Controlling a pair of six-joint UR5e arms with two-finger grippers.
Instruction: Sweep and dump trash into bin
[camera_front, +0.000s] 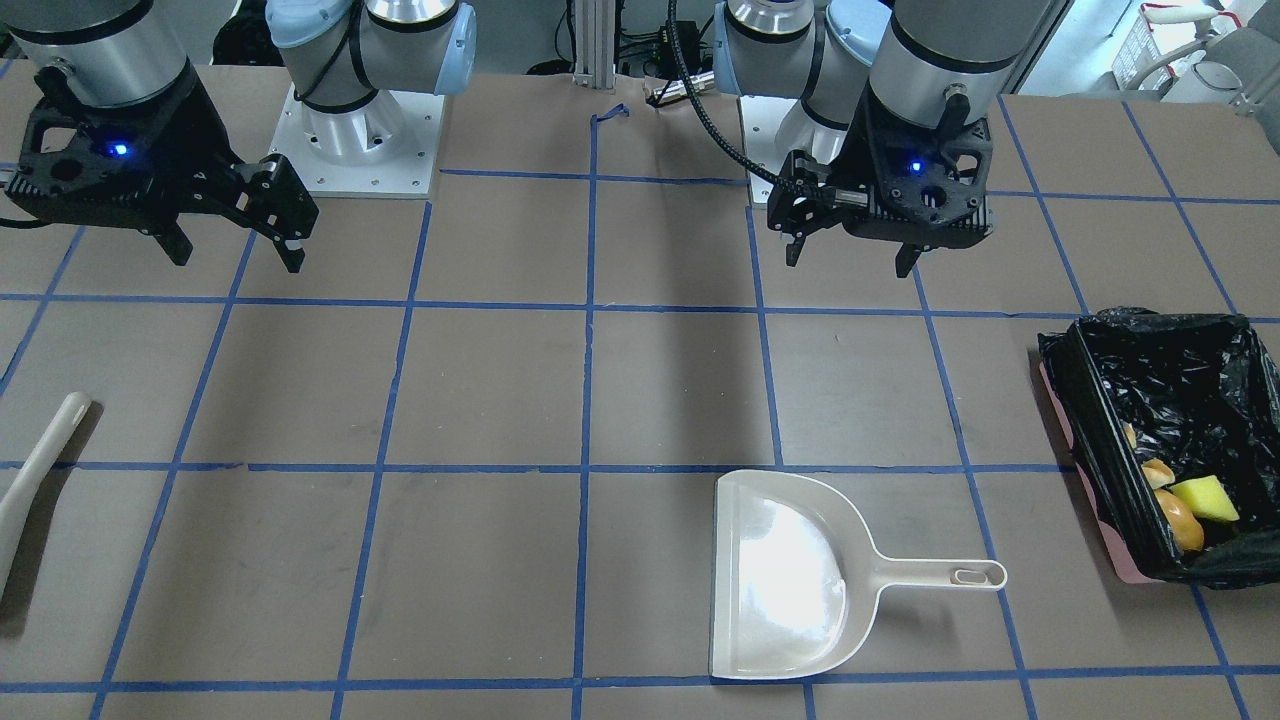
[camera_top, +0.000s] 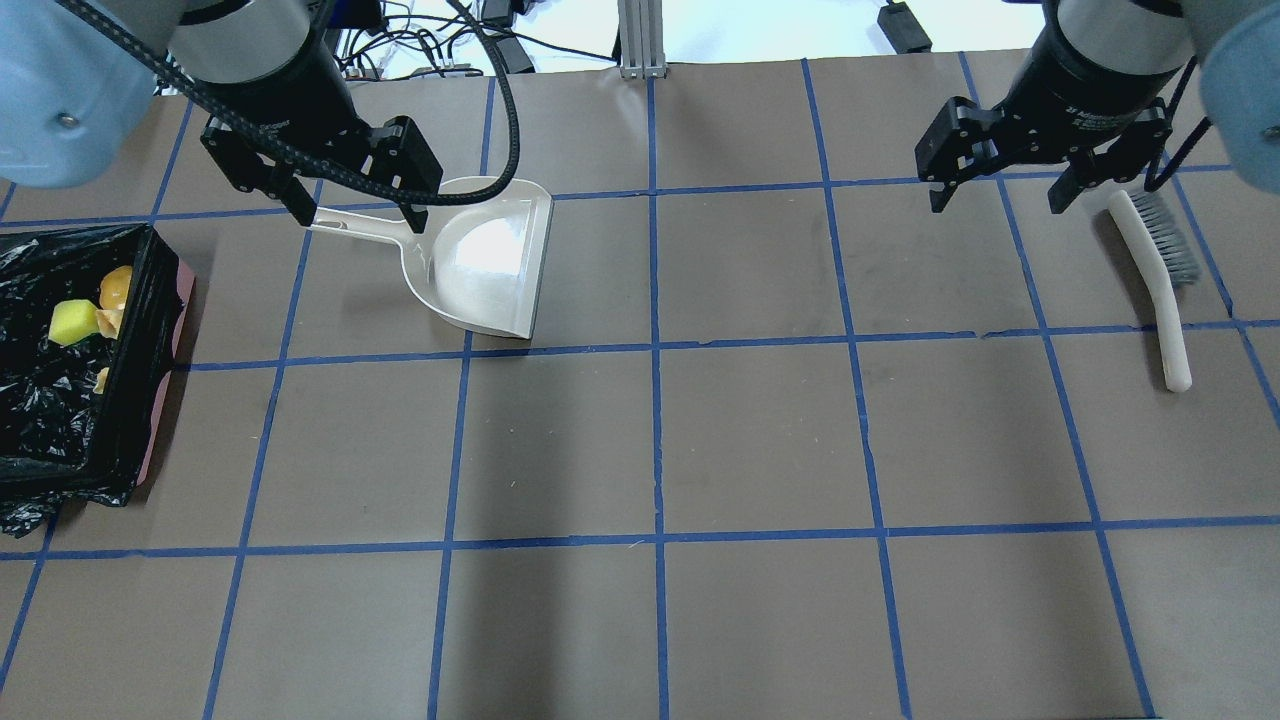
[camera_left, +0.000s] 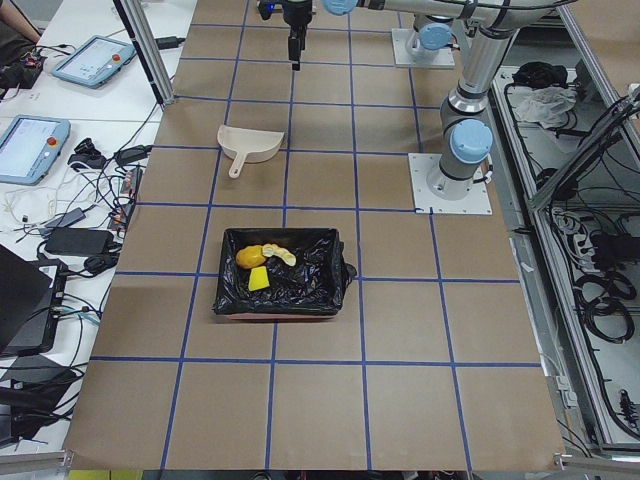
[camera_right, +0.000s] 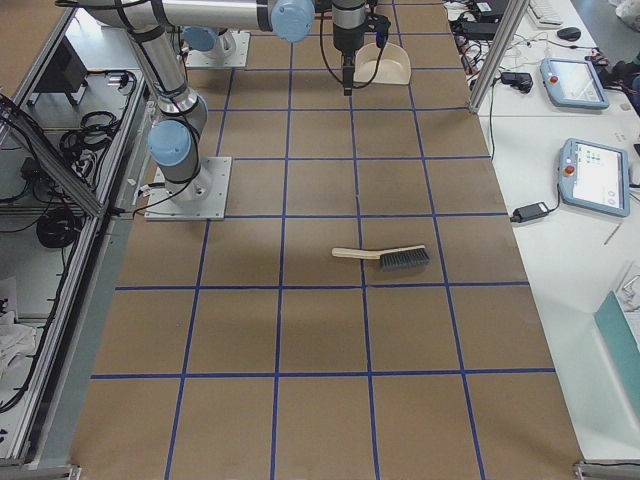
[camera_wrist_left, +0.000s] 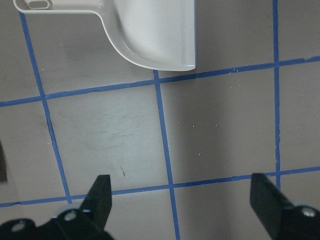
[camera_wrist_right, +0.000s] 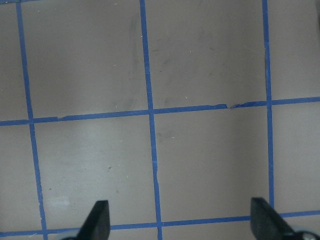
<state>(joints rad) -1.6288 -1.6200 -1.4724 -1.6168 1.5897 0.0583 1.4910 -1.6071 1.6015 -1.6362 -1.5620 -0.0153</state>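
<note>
You look done — trash (camera_top: 78, 320) sits in the bin (camera_top: 165, 400) at nine o'clock, dustpan (camera_top: 490, 260) and brush (camera_top: 1160, 290) lie free; left gripper (camera_top: 358, 215) and right gripper (camera_top: 995, 205) hang spread, empty.

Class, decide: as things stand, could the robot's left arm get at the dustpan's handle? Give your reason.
Probably yes. The left pincer hangs open and raised, close to the dustpan, whose handle lies flat with nothing on or over it. The bin sits off to the side, out of the path.
</note>
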